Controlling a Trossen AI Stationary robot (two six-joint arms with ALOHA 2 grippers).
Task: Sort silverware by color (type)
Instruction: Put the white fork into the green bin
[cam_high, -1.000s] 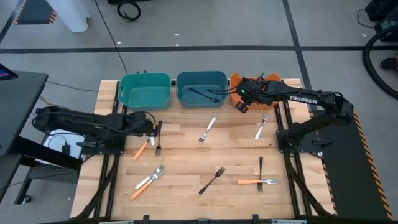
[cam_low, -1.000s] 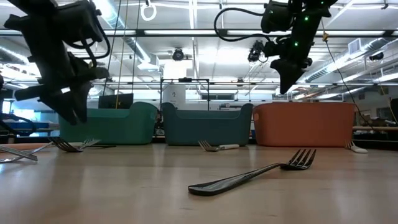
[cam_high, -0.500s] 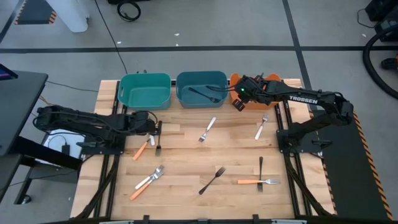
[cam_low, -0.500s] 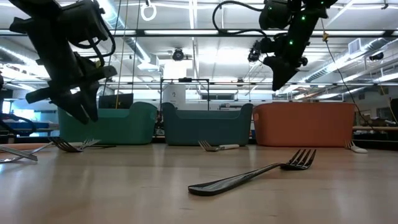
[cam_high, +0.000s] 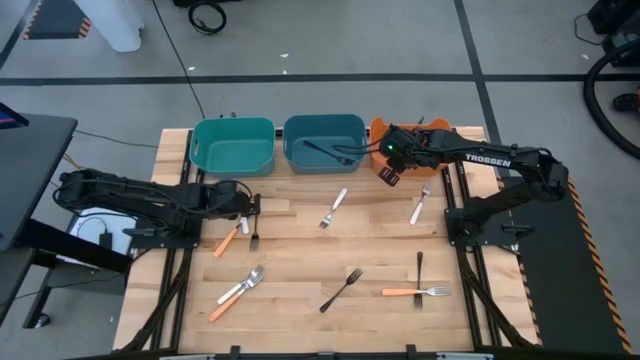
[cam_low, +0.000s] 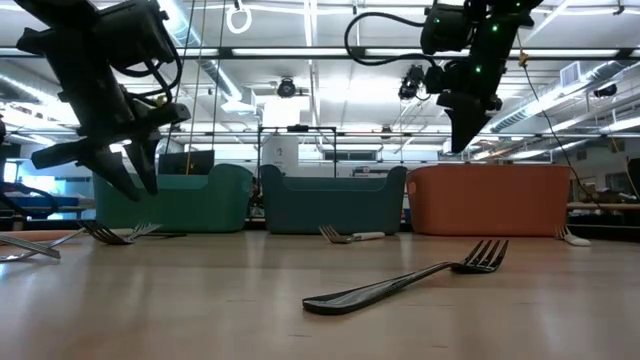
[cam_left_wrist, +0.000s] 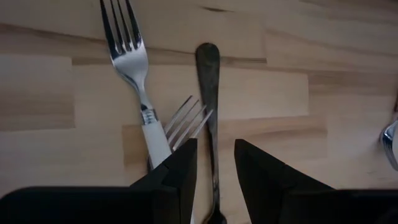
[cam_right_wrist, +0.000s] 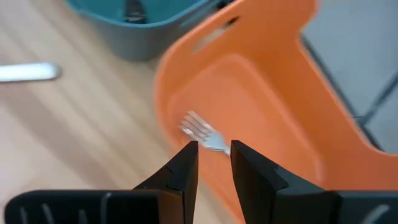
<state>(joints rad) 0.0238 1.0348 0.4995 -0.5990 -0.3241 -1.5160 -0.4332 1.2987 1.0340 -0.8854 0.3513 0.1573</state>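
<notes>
Silverware lies scattered on the wooden table (cam_high: 300, 250). My left gripper (cam_left_wrist: 214, 168) hovers open above a black utensil (cam_left_wrist: 208, 93), one finger on either side of its handle and apart from it. Beside the utensil lie a white-handled fork (cam_left_wrist: 134, 68) and the tines of another fork (cam_left_wrist: 189, 118). In the low view my left gripper (cam_low: 125, 185) hangs clear of the tabletop. My right gripper (cam_right_wrist: 213, 155) stands open over the orange bin (cam_right_wrist: 261, 93). A silver-headed fork (cam_right_wrist: 200, 132) lies in that bin beyond the fingertips.
Teal bin (cam_high: 232, 145), blue bin (cam_high: 324, 140) with a black piece (cam_high: 325, 150) inside, and orange bin (cam_high: 445, 130) line the far edge. Loose forks lie mid-table (cam_high: 334, 208), (cam_high: 421, 204), (cam_high: 341, 289), (cam_high: 415, 292), and near left (cam_high: 240, 288).
My left gripper has stayed in place and rolled about the line it points along, so its fingers now stand side by side in the low view. My right gripper has swung slightly toward the blue bin and back.
</notes>
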